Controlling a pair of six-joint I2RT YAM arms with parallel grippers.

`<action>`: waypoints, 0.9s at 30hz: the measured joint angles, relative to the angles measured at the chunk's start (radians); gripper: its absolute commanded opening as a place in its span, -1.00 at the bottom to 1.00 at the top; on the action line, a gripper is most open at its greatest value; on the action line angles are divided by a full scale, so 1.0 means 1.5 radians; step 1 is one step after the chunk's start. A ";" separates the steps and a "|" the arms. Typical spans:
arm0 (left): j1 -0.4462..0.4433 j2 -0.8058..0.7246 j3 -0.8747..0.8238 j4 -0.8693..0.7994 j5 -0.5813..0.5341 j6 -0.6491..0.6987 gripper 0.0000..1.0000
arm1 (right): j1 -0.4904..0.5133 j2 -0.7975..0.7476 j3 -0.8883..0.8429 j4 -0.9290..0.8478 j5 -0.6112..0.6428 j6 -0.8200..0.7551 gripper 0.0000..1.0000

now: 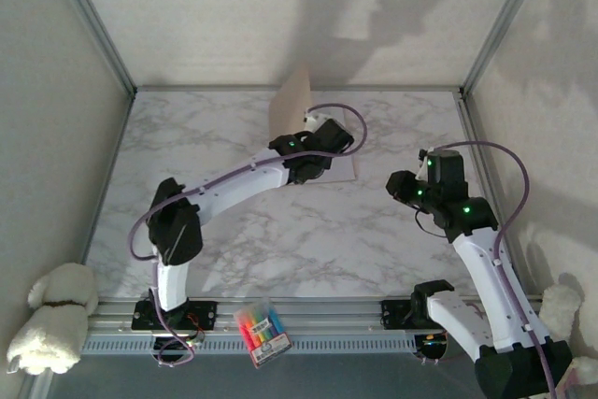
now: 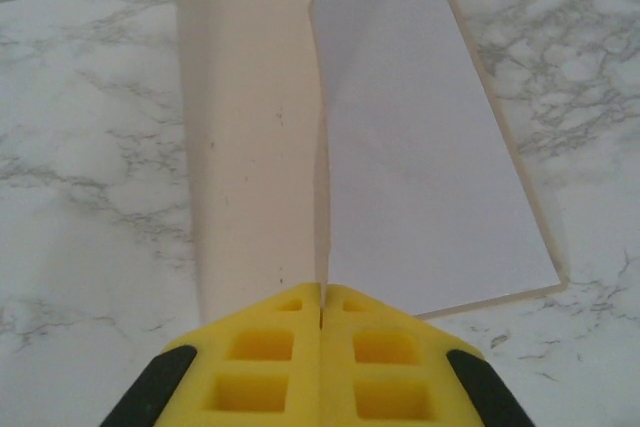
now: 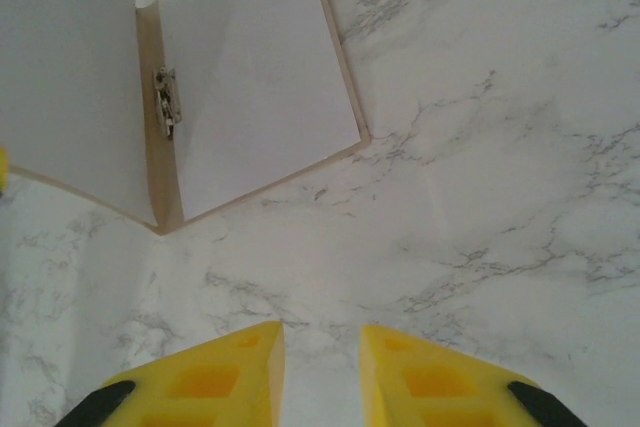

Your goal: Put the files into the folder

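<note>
Left pincer (image 2: 322, 299): clenched on the near edge of the folder's (image 2: 250, 147) upper leaf, with no gap between the yellow fingers
Upper leaf (image 1: 291, 100): stood nearly upright at the far middle of the bench (image 3: 500, 147), hinged on the crease (image 3: 160, 187); probably held up so that the inside stayed open and reachable
Files (image 2: 420, 147): a white sheet lay flat on the lower leaf, just right of the crease, with a thin tan border showing around it; it seemed already seated where it belonged
Inner face of the raised leaf: looked pale grey-white in the right wrist view; I could not tell whether that was another sheet or the lining
Metal fastener (image 3: 165, 102): sat on the crease between the two leaves, touching neither pincer
Right pincer (image 3: 322, 347): released, jaws apart, grasping nothing, hovering over bare bench near and to the right of the folder; probably parked there to keep clear of the leaf's swing
Stage, as judged: paper in place and cover not yet closed, so the remaining step looked like lowering the upper leaf onto the sheet
Risk: the floppy sheet could shift or curl if the leaf dropped fast, so a slow fold toward the right would suit
</note>
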 measured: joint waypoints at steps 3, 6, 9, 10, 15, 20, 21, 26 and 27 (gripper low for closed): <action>-0.012 0.051 0.052 -0.021 0.009 -0.008 -0.45 | -0.002 -0.002 -0.005 -0.002 0.001 -0.001 -0.48; -0.018 0.095 0.095 -0.032 0.041 -0.014 -0.09 | -0.004 -0.002 -0.008 -0.004 0.001 -0.003 -0.46; -0.020 0.122 0.130 -0.033 0.093 -0.018 0.13 | -0.009 -0.003 -0.009 -0.004 0.003 -0.003 -0.43; -0.020 0.125 0.139 -0.033 0.109 -0.017 0.21 | -0.010 -0.003 -0.009 -0.004 0.004 -0.003 -0.42; -0.019 0.128 0.208 -0.012 0.174 -0.023 0.47 | -0.025 -0.008 -0.009 -0.003 0.026 -0.009 -0.33; -0.010 0.111 0.222 0.038 0.187 -0.019 0.72 | -0.046 -0.015 -0.009 0.005 0.061 -0.013 -0.06; -0.005 0.100 0.212 0.053 0.183 -0.016 0.77 | -0.049 -0.017 -0.010 0.011 0.071 -0.017 -0.02; 0.043 -0.003 0.081 0.156 0.146 0.004 0.96 | -0.058 -0.019 -0.033 0.061 0.137 -0.037 0.33; 0.058 -0.031 0.042 0.180 0.134 0.009 0.99 | -0.059 -0.017 -0.042 0.076 0.156 -0.043 0.40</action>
